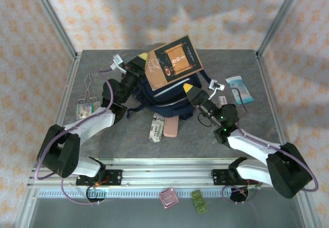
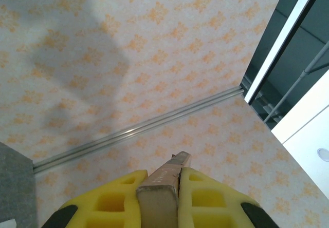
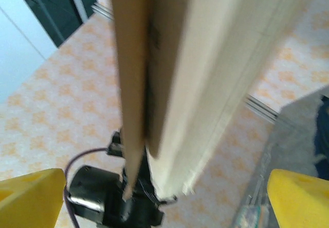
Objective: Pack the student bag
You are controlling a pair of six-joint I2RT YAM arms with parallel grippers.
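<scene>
1. At the table's (image 1: 118, 146) centre-rear, the left gripper (image 1: 142, 58) is clamped narrow on the left edge of a brown book (image 1: 174, 61). In the left wrist view its yellow pads (image 2: 110, 202) press both faces of that edge.
2. Right gripper (image 1: 189, 88) stands wide. Its yellow fingers (image 3: 31, 200) sit well apart, one on either side of the book, touching neither face. The book is blurred in this view.
3. Book: tilted and raised over the rear of the bag (image 1: 164, 97), hiding that part.
4. Bag: navy, at the table's centre between the two arms. The right arm reaches over its right side. Whether its mouth is open cannot be told.
5. Near side of bag: pink phone (image 1: 171, 126) and printed packet (image 1: 156, 128), side by side, against the bag's edge.
6. Left of the left arm: thin wire tool (image 1: 88, 82), with a small clear packet (image 1: 87, 108) just nearer.
7. Right of the right arm: blue-and-white packet (image 1: 239, 90).
8. Below the near rail: pink square (image 1: 168, 197) and green piece (image 1: 199, 201), well apart from the bag.
</scene>
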